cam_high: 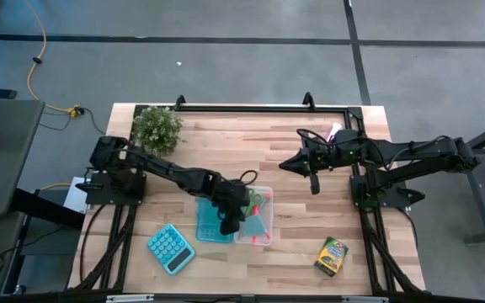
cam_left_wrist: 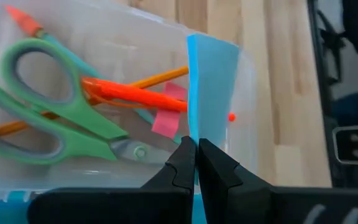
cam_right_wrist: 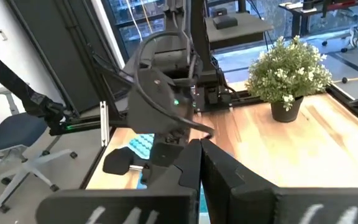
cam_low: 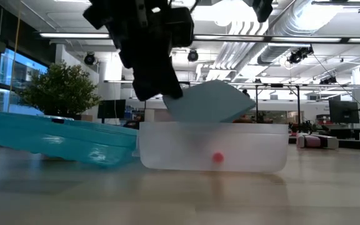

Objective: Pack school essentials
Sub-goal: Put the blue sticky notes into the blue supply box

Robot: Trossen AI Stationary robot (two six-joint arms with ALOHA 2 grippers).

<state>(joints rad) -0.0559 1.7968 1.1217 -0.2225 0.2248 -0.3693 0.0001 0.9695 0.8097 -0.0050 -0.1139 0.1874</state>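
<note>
My left gripper (cam_high: 230, 224) is over the clear plastic box (cam_high: 263, 238) near the table's near edge, shut on the light-blue note pad (cam_left_wrist: 211, 87). In the box lie the green-handled scissors (cam_left_wrist: 48, 118), an orange-pink marker (cam_left_wrist: 135, 96), thin pencils (cam_left_wrist: 163, 76) and a small pink eraser (cam_left_wrist: 165, 123). The yellow-green crayon box (cam_high: 331, 256) lies flat on the table to the right of the box. My right gripper (cam_high: 283, 166) hovers shut above the table's middle, touching nothing. My left gripper pinches the note pad between its two fingers at one edge (cam_left_wrist: 193, 134), coming from above at a slant. The pad stands tilted on edge (cam_low: 208, 100), its upper part above the box's rim and its lower part inside the box.
A teal lid (cam_low: 61, 139) lies against the box's left side. The teal calculator (cam_high: 170, 248) sits near the near-left corner, and a potted plant (cam_high: 157, 128) stands at the far left. A pink item (cam_high: 335, 132) lies by the right arm. Bare wood shows between the box and the plant.
</note>
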